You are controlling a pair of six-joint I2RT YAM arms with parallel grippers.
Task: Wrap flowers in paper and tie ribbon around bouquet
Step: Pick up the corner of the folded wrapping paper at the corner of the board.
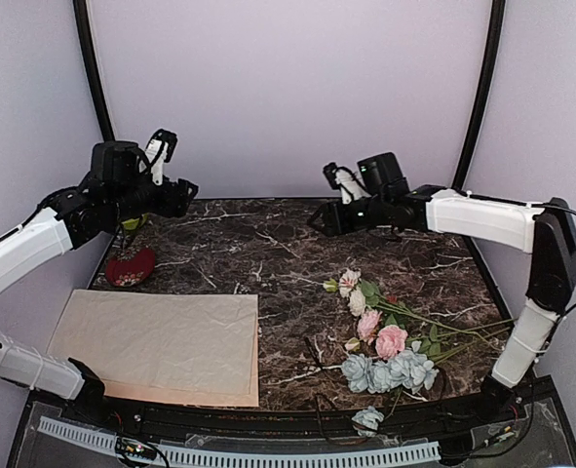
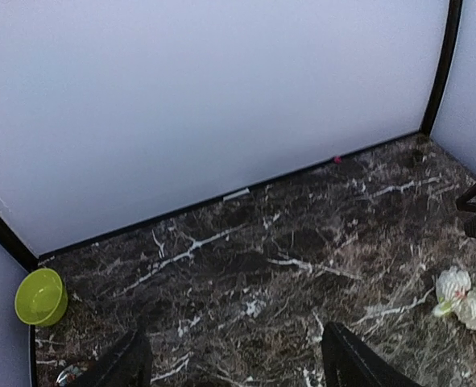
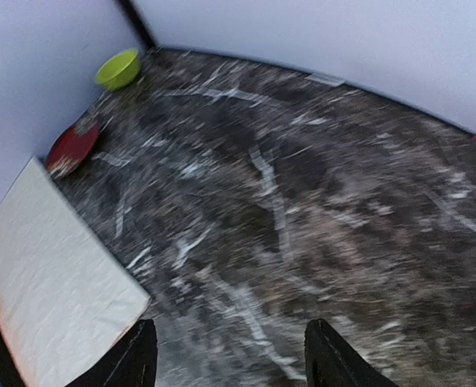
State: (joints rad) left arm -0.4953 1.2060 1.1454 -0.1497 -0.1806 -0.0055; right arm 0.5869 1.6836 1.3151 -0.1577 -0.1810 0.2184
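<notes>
The left fingers (image 1: pixel 190 191) hover high over the far left part of the dark marbled worktop (image 1: pixel 268 244). In the left wrist view they stand apart with only bare marble between them. The right fingers (image 1: pixel 315 218) hang above the far middle of the worktop, pointing toward the left ones. They too are spread and hold nothing.

The paper (image 1: pixel 161 341) lies flat, beige face up, well below the left fingers and toward the arm bases. In the right wrist view it sits off to the left of the right fingers. The flowers (image 1: pixel 385 341) lie loose on the worktop on the base side of the right fingers, heads pointing left and green stems trailing right. One pale blue head (image 1: pixel 367 419) rests apart, on the near edge.

A lime-green bowl (image 2: pixel 40 297) sits in the far left corner, under the left arm. A red dish (image 1: pixel 130 268) lies just beside it, between the bowl and the paper.
</notes>
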